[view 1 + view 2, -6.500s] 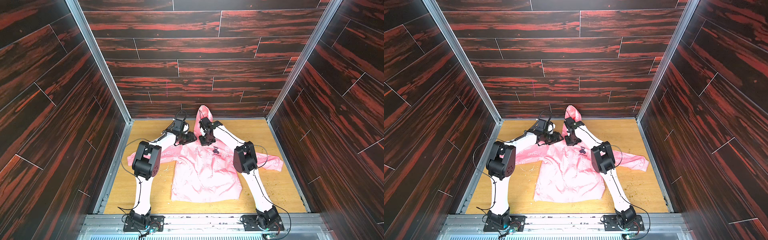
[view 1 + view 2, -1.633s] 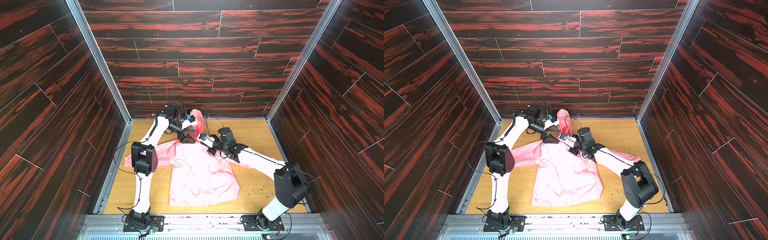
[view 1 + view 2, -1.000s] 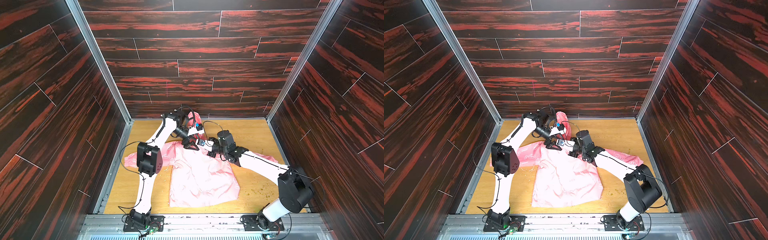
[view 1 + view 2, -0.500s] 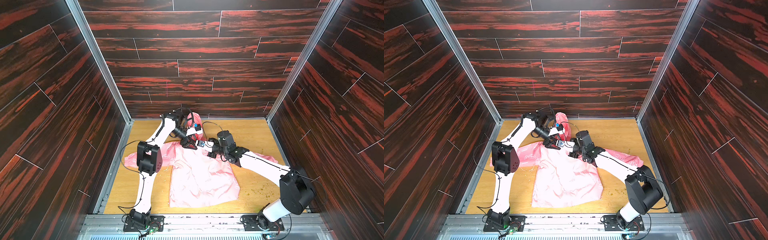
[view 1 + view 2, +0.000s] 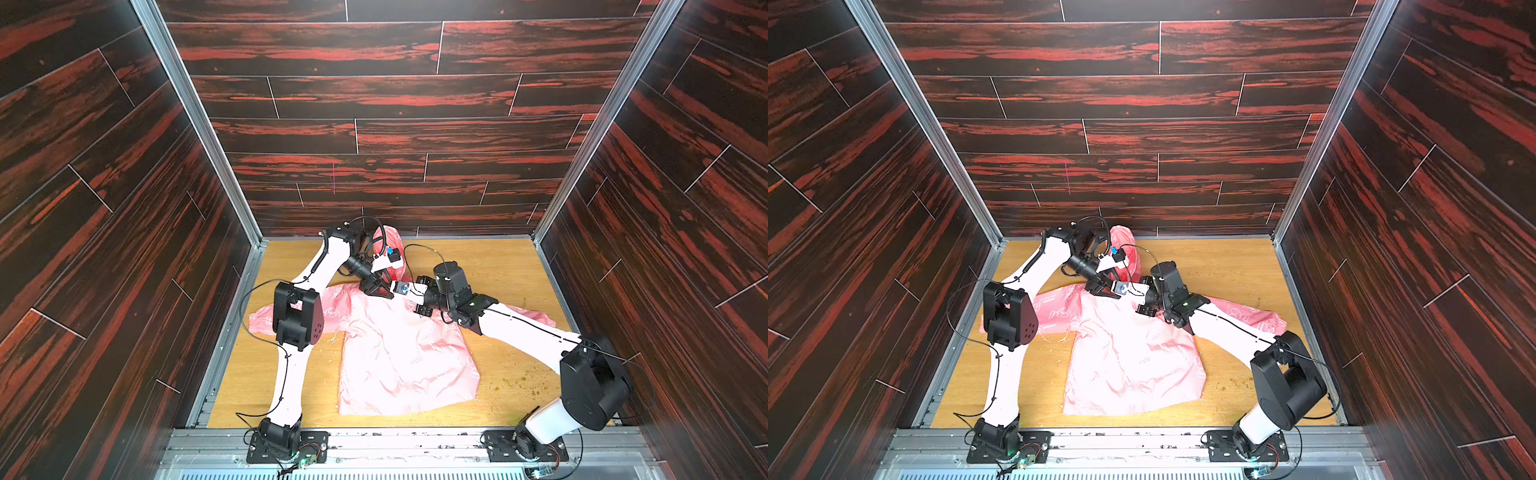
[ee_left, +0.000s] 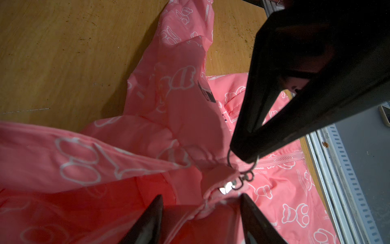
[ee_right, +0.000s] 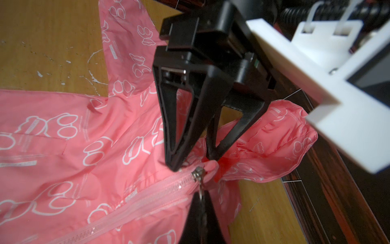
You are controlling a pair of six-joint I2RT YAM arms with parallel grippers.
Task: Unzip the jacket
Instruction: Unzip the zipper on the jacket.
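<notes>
The pink jacket (image 5: 399, 353) (image 5: 1129, 357) lies flat on the wooden floor, hood towards the back wall. Its zipper (image 7: 137, 198) is closed up to the slider (image 7: 197, 174) (image 6: 226, 187) at the collar. My right gripper (image 7: 201, 202) (image 6: 244, 155) is shut on the metal zipper pull (image 7: 201, 191). Right beside the slider my left gripper (image 5: 378, 291) (image 7: 194, 161) (image 6: 201, 211) points down over the collar. Its fingers (image 7: 175, 147) stand apart with bunched collar fabric between them. In both top views the two grippers meet at the neck.
Dark red panel walls close in the wooden floor (image 5: 498, 270) on three sides. A metal rail (image 5: 395, 440) with both arm bases runs along the front. Crumbs (image 5: 511, 382) lie near the right arm. The hood (image 5: 390, 249) lies close to the back wall.
Over the last second my left gripper has settled lower onto the collar and its fingers have come closer together. The right gripper has kept its hold on the pull and barely moved.
</notes>
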